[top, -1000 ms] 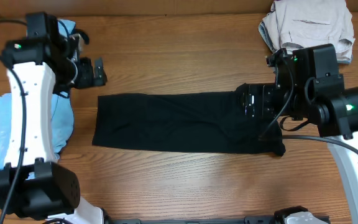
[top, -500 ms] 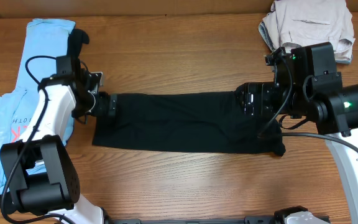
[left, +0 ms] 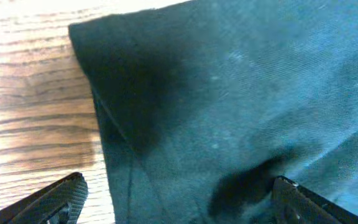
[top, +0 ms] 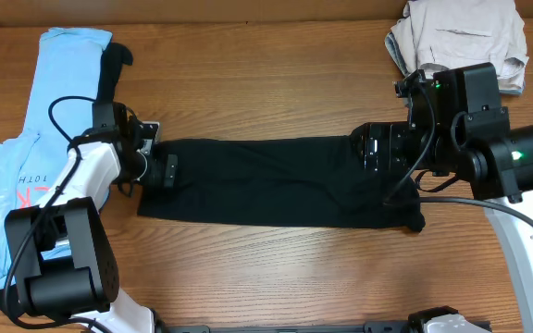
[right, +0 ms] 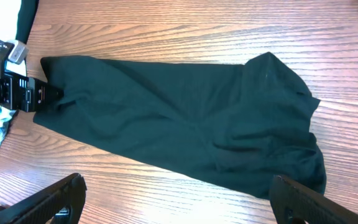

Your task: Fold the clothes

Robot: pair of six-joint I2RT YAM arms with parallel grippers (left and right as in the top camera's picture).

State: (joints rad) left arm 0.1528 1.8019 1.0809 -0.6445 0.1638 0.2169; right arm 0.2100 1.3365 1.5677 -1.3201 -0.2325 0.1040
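1. Black garment (top: 266, 183): lies flat across the middle of the worktop (top: 276, 83), its long side running left to right. The left end is square and fairly smooth. The right end is rumpled, with a loose lobe of cloth bunched at the lower right corner.

2. Left hand (top: 162, 170): positioned at the garment's left edge, about midway along that edge. The left wrist view shows its fingers (left: 51, 198) spread wide, released. The garment's upper left corner and edge lie between them, with one finger over bare wood and the other over cloth. Whether the fingertips touch the cloth cannot be told.

3. Right hand (top: 375, 151): positioned over the garment's right end, near the upper edge. The right wrist view shows it released, fingers wide apart, and the full garment spread out below it. It is not grasping anything.

4. Blue shirt (top: 58, 65): lies along the far left of the worktop, partly under the left arm and apart from the black garment.

5. Grey pile (top: 461, 37): folded clothes at the upper right corner, behind the right arm and well apart from the black garment.
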